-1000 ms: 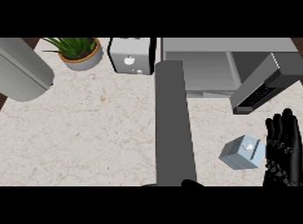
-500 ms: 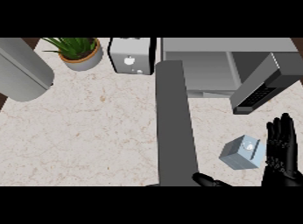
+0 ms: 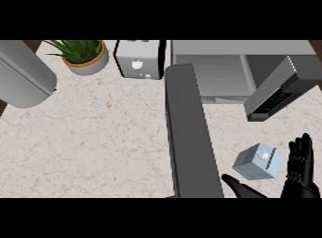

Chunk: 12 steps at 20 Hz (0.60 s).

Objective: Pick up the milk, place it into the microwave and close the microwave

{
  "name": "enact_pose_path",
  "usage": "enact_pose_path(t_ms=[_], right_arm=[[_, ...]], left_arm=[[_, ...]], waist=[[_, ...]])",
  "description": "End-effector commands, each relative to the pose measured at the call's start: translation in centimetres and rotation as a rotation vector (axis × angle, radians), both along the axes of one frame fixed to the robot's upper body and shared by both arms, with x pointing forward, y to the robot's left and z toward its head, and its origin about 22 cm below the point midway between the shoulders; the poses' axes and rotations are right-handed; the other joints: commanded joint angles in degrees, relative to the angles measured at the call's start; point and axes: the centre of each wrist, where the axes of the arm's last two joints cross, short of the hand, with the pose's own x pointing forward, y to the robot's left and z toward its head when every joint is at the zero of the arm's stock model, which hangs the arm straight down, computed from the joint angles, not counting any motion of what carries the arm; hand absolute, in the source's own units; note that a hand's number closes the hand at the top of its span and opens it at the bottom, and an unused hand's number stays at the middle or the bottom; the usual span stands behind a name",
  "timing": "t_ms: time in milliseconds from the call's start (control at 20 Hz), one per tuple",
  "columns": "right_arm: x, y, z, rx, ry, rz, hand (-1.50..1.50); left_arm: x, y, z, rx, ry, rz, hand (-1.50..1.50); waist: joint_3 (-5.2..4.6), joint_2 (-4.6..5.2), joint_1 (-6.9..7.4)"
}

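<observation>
The milk (image 3: 258, 161) is a small pale blue carton standing on the counter at the lower right. My right hand (image 3: 301, 179) comes up from the lower edge just right of it, open, with straight fingers (image 3: 302, 155) pointing up beside the carton. Its thumb (image 3: 241, 187) is spread out below and left of the milk, so the carton sits in the gap between them, not held. The microwave (image 3: 218, 74) stands at the top right with its cavity showing. Its door (image 3: 190, 135) hangs open as a long dark grey slab towards the lower edge. My left hand is out of sight.
The microwave's keypad panel (image 3: 277, 95) juts out above the milk. A white toaster (image 3: 139, 59) and a potted plant (image 3: 84, 56) stand at the back. A big grey cylinder (image 3: 16, 74) lies at the far left. The marble counter (image 3: 88, 144) spreads left of the door.
My right hand has slid down towards the lower edge beside the milk, and its thumb now reaches out under the carton. The milk has not moved, but the door's lower end has shifted a little to the right.
</observation>
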Motion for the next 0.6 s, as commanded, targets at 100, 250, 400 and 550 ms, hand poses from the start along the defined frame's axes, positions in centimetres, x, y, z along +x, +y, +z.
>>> enact_pose_path(t_ms=[100, 250, 400, 550], right_arm=[[-0.9, -2.7, -4.9, 0.005, 0.032, -0.032, -1.5], [-1.8, -3.1, -5.6, -0.006, 0.063, -0.013, -1.5], [-0.7, -5.6, -7.6, 0.047, 0.036, -0.018, -1.5], [-1.6, -4.2, -8.9, 0.021, 0.053, 0.02, -1.5]], left_arm=[[-0.4, -0.1, -0.1, 0.006, 0.002, -0.007, -1.5], [0.0, 1.9, 0.7, -0.005, -0.007, 0.007, -1.5], [-0.4, 2.0, 1.2, -0.012, -0.007, 0.018, -1.5], [-0.2, 1.4, 1.4, -0.004, -0.021, 0.021, -1.5]], waist=[[0.02, 0.05, 0.01], [-0.01, 0.06, -0.04], [0.02, 0.07, 0.09], [-0.01, 0.07, 0.04]])
